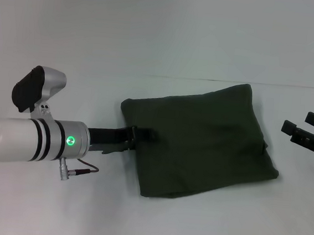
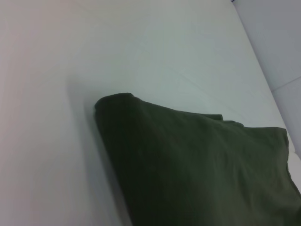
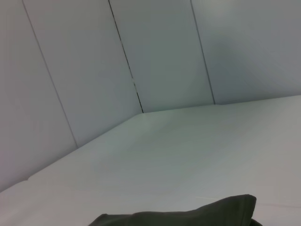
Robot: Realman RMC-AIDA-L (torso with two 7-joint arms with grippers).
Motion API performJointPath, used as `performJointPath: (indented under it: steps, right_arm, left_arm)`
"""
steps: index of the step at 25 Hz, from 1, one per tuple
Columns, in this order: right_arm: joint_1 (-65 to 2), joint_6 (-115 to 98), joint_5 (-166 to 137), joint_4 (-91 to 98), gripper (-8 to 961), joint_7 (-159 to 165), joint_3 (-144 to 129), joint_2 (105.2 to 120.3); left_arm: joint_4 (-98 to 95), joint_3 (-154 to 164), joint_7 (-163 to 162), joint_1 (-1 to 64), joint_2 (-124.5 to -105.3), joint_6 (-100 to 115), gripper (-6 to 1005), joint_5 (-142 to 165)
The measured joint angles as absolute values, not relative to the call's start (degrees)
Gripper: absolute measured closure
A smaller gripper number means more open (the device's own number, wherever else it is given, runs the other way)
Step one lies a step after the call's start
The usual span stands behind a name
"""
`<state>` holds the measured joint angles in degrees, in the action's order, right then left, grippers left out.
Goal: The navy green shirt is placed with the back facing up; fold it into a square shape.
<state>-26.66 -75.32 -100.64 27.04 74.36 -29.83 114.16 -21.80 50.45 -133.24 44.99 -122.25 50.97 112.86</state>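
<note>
The navy green shirt (image 1: 199, 141) lies folded into a rough square on the white table (image 1: 136, 221), plain side up, with its edges slightly uneven. My left gripper (image 1: 147, 133) reaches in from the left and rests at the shirt's left edge, dark against the dark cloth. The left wrist view shows the folded shirt (image 2: 197, 165) from close by and the white table. My right gripper (image 1: 306, 125) hovers open to the right of the shirt, apart from it and holding nothing. A corner of the shirt (image 3: 188, 215) shows low in the right wrist view.
White table surface surrounds the shirt on all sides. A pale panelled wall (image 3: 141, 56) rises behind the table's far edge. A thin cable (image 1: 82, 170) hangs from my left wrist.
</note>
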Motion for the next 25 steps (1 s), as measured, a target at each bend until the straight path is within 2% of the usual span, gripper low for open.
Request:
performJointPath:
  steps: [1,6,12,15,20,25]
  right_arm:
    - [-26.64,-75.33,-100.64,27.05,11,74.35,-29.81,114.16]
    - [-26.58,-75.35,-100.64,27.14,11,74.35,-29.79,114.16]
    - [-26.51,-75.35,-100.64,27.14,11,74.35,-29.79,114.16]
    - [-26.47,-75.34,-100.64,27.13,11,74.35,-29.79,114.16]
    - [-26.28,-75.82,-100.64,27.13,12,74.35,-29.65,114.16]
    - [-26.18,-76.01,-100.64,27.09,12,74.35,-29.37,114.16]
  left_arm:
    - [-21.79,50.45,-133.27,45.02,-122.27,50.97,115,112.86]
    - [-21.79,50.45,-133.33,45.08,-122.34,50.97,268,112.86]
    - [-21.79,50.45,-133.32,45.11,-122.34,50.99,501,112.85]
    - [-21.79,50.79,-133.07,45.21,-122.19,51.20,528,112.85]
    - [-21.39,51.02,-133.19,45.72,-121.93,51.47,644,112.85]
    - [-21.29,51.06,-133.47,45.82,-121.90,51.51,824,113.39]
